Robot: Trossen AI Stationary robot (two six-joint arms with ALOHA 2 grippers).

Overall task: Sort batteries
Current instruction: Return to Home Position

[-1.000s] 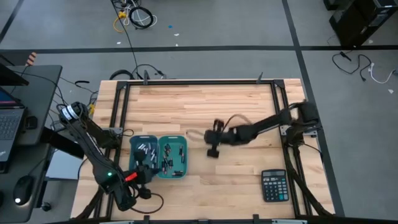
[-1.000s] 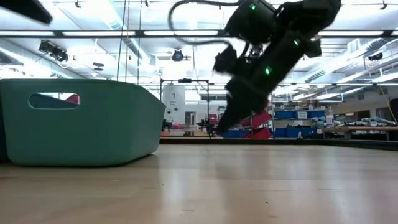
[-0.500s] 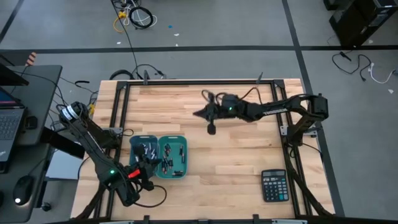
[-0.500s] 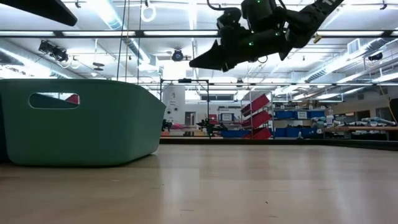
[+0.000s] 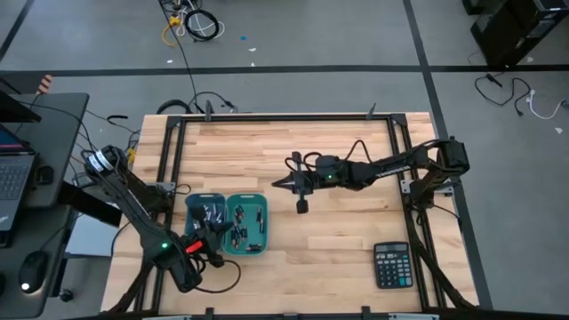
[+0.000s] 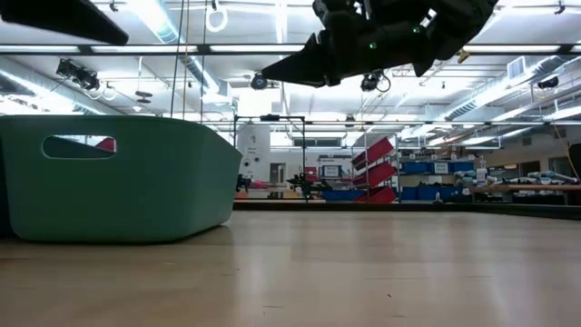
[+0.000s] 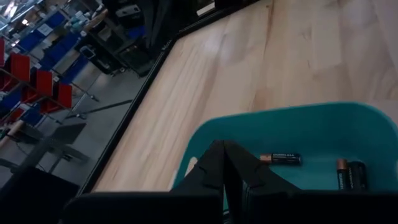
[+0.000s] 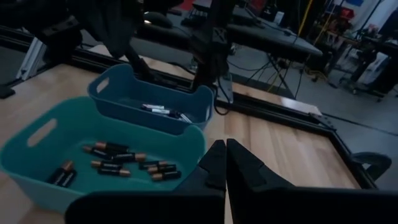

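Batteries [image 8: 118, 163] lie in two bins [image 8: 25, 165].
Closed and empty: left pincer [image 5: 212, 234] by the bins, right pincer [image 5: 279, 184] above the counter [image 5: 338, 240].

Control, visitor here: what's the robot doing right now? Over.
Right gripper shut, high above table middle. Left gripper shut, high by the bins. Batteries lie in both bins. Calculator sits apart, nothing blocking.
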